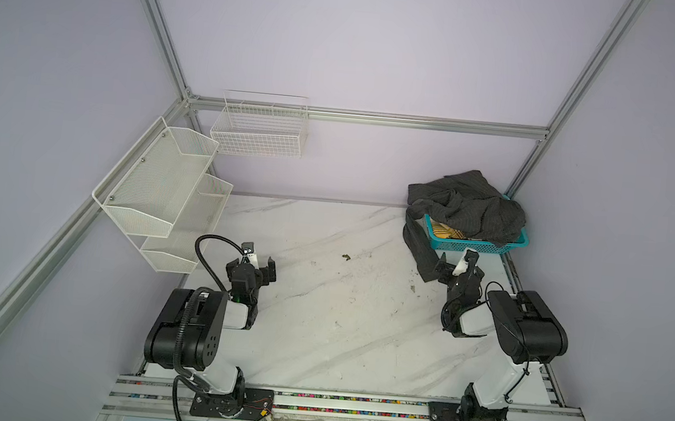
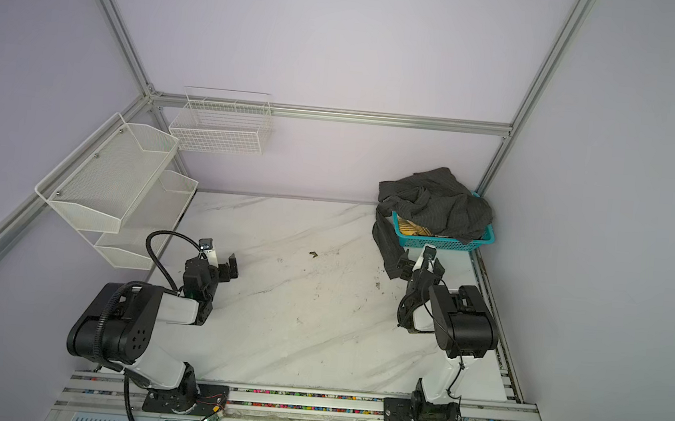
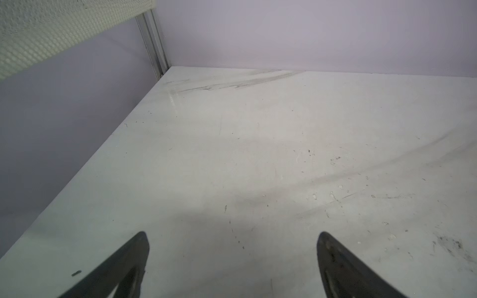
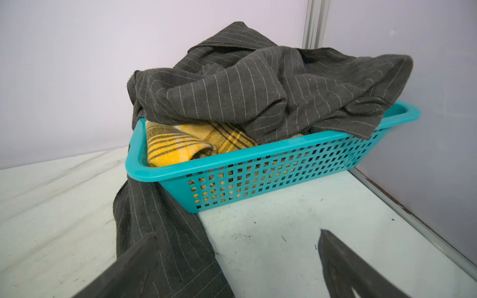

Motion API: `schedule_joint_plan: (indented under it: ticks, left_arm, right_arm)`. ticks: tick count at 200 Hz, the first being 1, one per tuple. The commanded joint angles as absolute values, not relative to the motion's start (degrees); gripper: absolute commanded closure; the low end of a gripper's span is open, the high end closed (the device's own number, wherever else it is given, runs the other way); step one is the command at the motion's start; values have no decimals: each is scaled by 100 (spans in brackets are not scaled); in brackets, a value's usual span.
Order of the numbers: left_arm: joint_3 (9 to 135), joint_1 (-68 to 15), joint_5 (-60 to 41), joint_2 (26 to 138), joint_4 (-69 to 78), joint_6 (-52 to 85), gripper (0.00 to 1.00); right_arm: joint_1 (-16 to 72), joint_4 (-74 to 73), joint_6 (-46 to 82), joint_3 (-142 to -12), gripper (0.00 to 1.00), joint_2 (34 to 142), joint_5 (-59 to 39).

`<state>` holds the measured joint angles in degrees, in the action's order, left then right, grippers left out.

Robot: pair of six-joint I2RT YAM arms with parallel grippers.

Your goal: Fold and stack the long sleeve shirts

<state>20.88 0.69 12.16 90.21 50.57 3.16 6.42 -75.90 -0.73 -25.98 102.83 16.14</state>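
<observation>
Just ahead of my right jaws, spread empty like my left jaws, the charcoal shirt (image 4: 258, 85) heaps over the plaid shirt (image 4: 180, 144) in the teal basket (image 4: 258, 160), its sleeve (image 4: 160, 227) trailing out beneath them; tugging that sleeve could, I fear, drag basket and plaid along.

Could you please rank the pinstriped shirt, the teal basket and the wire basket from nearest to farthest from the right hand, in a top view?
1. Pinstriped shirt: its trailing sleeve lies beside the right hand.
2. Teal basket: just beyond the hand.
3. Wire basket: far left, on the back wall.
</observation>
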Motion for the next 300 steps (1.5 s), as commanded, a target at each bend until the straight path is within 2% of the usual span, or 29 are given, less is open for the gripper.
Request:
schedule_joint_plan:
  ticks: [1, 159, 166, 177, 184, 197, 209, 217, 224, 231, 238, 257, 280, 300]
  left_arm:
    - [2138, 91, 1320, 8930, 5361, 290, 0]
    - [2219, 95, 1264, 8939, 5215, 246, 0]
    - [2224, 95, 1270, 8902, 5162, 257, 0]
    - [2284, 65, 1367, 8764, 5204, 123, 0]
    - [2662, 12, 1501, 8460, 4186, 150, 0]
    - [3593, 0, 1691, 8048, 2384, 408, 0]
    - [4302, 0, 1895, 7699, 1484, 1165, 0]
    - [4715, -8, 1708, 7558, 1078, 1719, 0]
    - [5034, -71, 1609, 7501, 786, 2121, 0]
    - [5390, -231, 1600, 7510, 480, 2429, 0]
    - [5721, -449, 1522, 7576, 243, 2651, 1]
    - [6424, -1272, 1482, 7861, -367, 2376, 0]
    - [6688, -2075, 1331, 8038, -656, 2107, 0]
    - [6583, -2325, 967, 7992, -689, 2383, 0]
  right_arm:
    - [633, -7811, -194, -2618, 3, 10230, 1516]
    - [633, -7803, -186, -2611, 3, 10217, 1503]
    - [670, -7852, -229, -2645, 3, 10156, 1810]
    - [916, -6314, -222, -3170, 3, 9528, 2553]
    - [963, -5070, -48, -3839, 3, 9110, 2725]
    - [961, -2365, 1274, -5420, 3, 8683, 2802]
    - [965, -999, 1876, -6537, 3, 8723, 3003]
    - [943, -809, 2453, -6714, 3, 8883, 3119]
    - [726, -450, 2870, -6951, 3, 9017, 2599]
    - [566, -231, 2948, -7215, 7, 9210, 2107]
    - [554, 227, 2953, -7626, 10, 9464, 2179]
    - [582, 1253, 3001, -8997, 12, 10215, 2306]
    - [580, 2278, 2784, -10630, 12, 11184, 2263]
    - [580, 2372, 2507, -11099, 15, 11593, 2430]
